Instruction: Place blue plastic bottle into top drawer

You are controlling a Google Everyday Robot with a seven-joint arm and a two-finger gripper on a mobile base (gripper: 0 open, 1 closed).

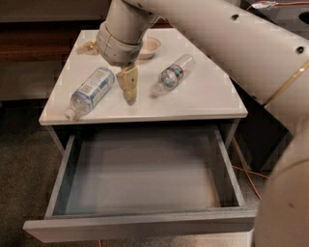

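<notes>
Floor was dark brownish-grey carpet, pretty dim down there. A thin orange cable snaked across it on the right. Behind the white flat-topped cabinet ran a dark reddish-brown wooden ledge with a pale beige panel above. The gripper hung over the cabinet top, fingers spread.
</notes>
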